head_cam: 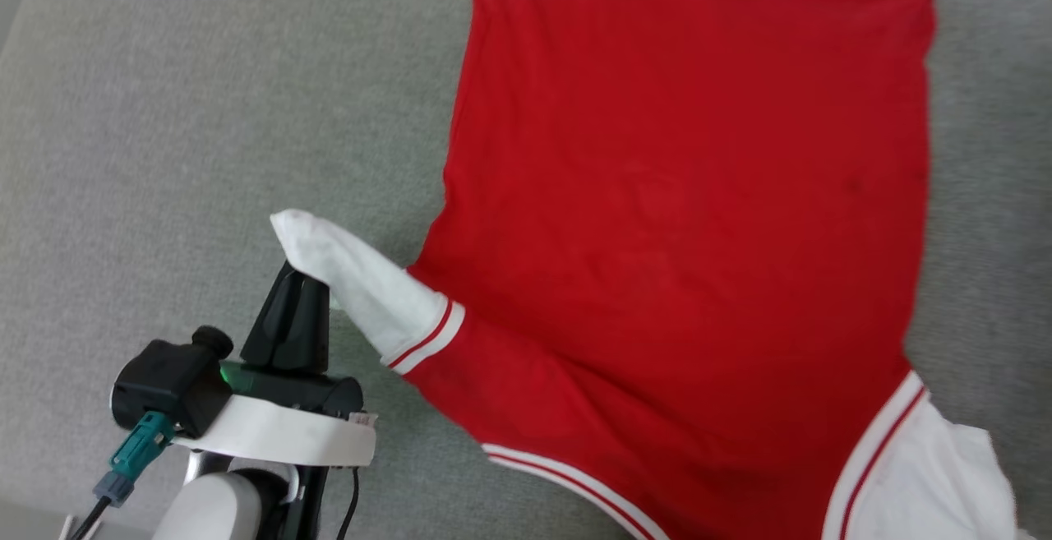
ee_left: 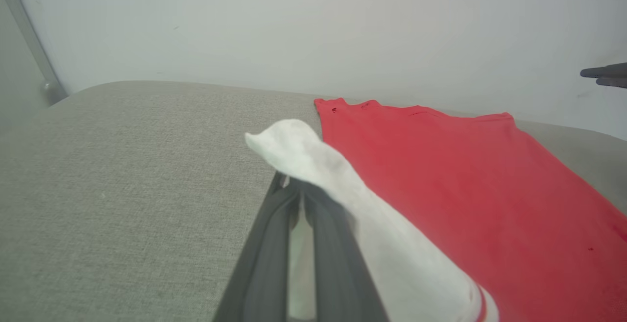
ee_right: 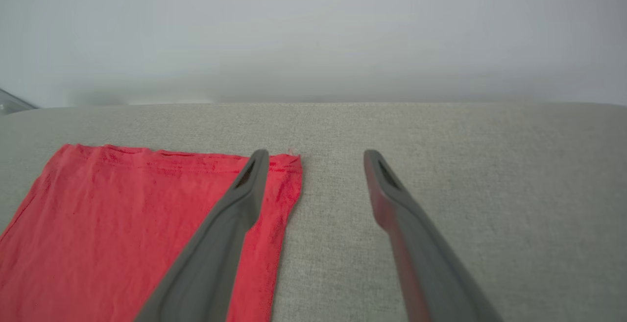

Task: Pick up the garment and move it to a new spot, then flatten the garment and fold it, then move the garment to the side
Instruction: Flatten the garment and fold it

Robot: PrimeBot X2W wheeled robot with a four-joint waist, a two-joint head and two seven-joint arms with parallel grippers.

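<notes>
The garment (head_cam: 682, 219) is a red shirt lying spread flat on the grey cushioned surface (head_cam: 205, 113), plain red side up. Its hem is at the far end; the striped collar trim (head_cam: 567, 478) and a white sleeve (head_cam: 920, 474) lie at the near end. My left gripper (head_cam: 294, 277) is shut on the other white sleeve (head_cam: 362, 281) and holds it lifted off the surface; in the left wrist view that sleeve (ee_left: 338, 185) drapes over the closed fingers (ee_left: 274, 253). My right gripper (ee_right: 316, 158) stands open and empty above the garment's (ee_right: 122, 224) far right hem corner (ee_right: 289, 165).
A pale wall (ee_left: 313, 28) rises behind the grey surface. Bare grey cushion (ee_right: 465, 175) lies to the right of the shirt and to its left. The other arm's dark fingertips (ee_left: 607, 74) show at the right edge of the left wrist view.
</notes>
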